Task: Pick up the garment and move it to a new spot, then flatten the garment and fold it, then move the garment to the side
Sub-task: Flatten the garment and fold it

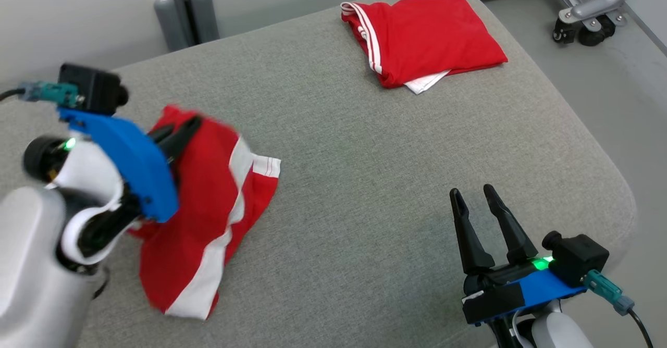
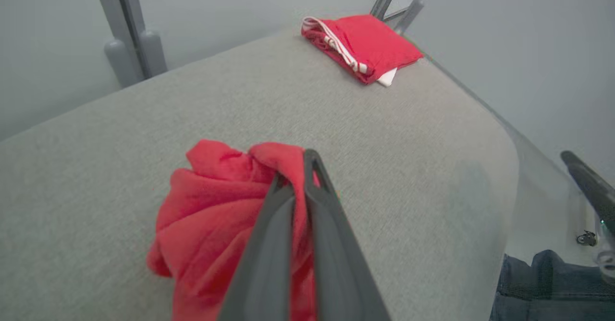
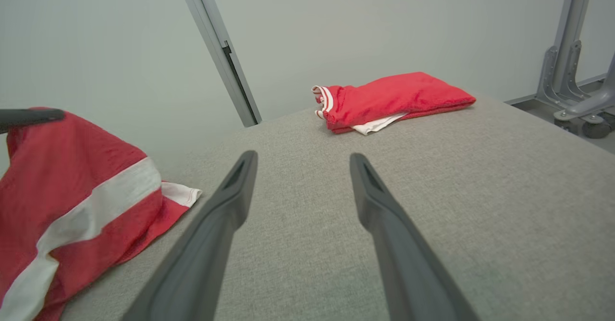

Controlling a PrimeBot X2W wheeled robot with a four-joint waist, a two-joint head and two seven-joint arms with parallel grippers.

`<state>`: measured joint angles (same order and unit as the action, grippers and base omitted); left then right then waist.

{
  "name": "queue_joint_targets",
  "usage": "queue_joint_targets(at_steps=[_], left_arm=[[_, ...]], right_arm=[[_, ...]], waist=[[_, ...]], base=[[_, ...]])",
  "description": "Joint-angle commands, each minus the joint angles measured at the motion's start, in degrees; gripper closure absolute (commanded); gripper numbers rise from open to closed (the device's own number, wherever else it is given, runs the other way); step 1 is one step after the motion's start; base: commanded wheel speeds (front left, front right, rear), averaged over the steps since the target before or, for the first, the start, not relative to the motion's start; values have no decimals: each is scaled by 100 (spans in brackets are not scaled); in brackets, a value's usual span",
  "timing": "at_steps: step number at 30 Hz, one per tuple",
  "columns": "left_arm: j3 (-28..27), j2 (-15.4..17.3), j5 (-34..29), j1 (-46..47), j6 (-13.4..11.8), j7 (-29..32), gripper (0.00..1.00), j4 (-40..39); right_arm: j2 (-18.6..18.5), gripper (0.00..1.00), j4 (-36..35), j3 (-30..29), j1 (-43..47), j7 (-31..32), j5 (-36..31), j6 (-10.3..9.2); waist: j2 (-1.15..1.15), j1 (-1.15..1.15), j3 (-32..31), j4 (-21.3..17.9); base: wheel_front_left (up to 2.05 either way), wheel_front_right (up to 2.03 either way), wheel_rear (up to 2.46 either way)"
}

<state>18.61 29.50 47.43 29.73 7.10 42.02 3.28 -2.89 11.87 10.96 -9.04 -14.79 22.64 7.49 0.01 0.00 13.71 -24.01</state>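
Left gripper [image 1: 187, 126] is sitting at the left side of the grey padded table [image 1: 365, 181]. Its jaws are closing tight on a bunched fold of the garment [image 1: 203, 207], with red cloth squeezed between the two dark fingers in the left wrist view. The garment is red with a broad white stripe. Its top is gathering up at the fingertips, and its lower part is draping down and lying on the table at the near left. One white-edged corner is pointing toward the middle. The cloth is blurring in the head view, so I can't tell how much of it is clear of the surface.

A grey post [image 1: 185, 9] is standing behind the table's far edge, left of centre.

A second red piece [image 1: 432, 35], folded, with white trim, is lying at the far right of the table, well apart from both grippers.

Right gripper [image 1: 473, 194] is hovering over the near right of the table. Its jaws are standing wide with nothing between them, and its fingers are pointing toward the far edge.

A wheeled stand [image 1: 589, 20] is sitting on the floor beyond the far right corner.
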Motion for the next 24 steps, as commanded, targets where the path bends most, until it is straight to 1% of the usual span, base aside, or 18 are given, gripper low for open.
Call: queue_joint_targets(at_steps=[1, 4, 7, 9, 10, 12, 14, 20, 24], left_arm=[[131, -124, 11, 211, 45, -320, 100, -123], [496, -348, 187, 632, 47, -1224, 100, -365], [742, -664, 482, 992, 49, -2127, 100, -470], [862, -829, 679, 1136, 50, -2557, 100, -411], [969, -880, 795, 1165, 50, -2653, 100, -354], [1136, -861, 907, 1206, 50, -2786, 100, -274], [1279, -750, 921, 1077, 50, -2905, 100, -119], [1467, -465, 694, 349, 49, -3486, 100, 649], [1569, -448, 440, -238, -92, -3980, 100, 1091]], right_arm=[[-2, 0, -2, -12, -65, -32, -50, 1], [-1, 0, -11, -42, -79, -34, -78, 1], [-2, 0, -4, -88, -58, -37, -120, 1], [-1, 0, -14, -100, -37, -37, -147, 1], [-1, 0, -18, -108, -23, -34, -146, 1], [-2, 0, -35, -133, 9, -29, -167, 1], [-1, 0, -56, -174, 47, -19, -172, 1], [-1, 0, -106, -203, 85, 31, -206, 1], [-1, 0, -153, -259, 95, 84, -259, 1]], waist=[[-1, 0, -24, 30], [-1, 0, -88, 100], [-1, 0, -179, 188], [-1, 0, -229, 245], [-1, 0, -258, 274], [-1, 0, -289, 335], [-1, 0, -303, 416], [-1, 0, -296, 698], [-1, 0, -315, 932]], base=[[0, 0, 0], [0, 0, 0], [0, 0, 0], [0, 0, 0], [0, 0, 0], [0, 0, 0], [0, 0, 0], [0, 0, 0], [0, 0, 0]])
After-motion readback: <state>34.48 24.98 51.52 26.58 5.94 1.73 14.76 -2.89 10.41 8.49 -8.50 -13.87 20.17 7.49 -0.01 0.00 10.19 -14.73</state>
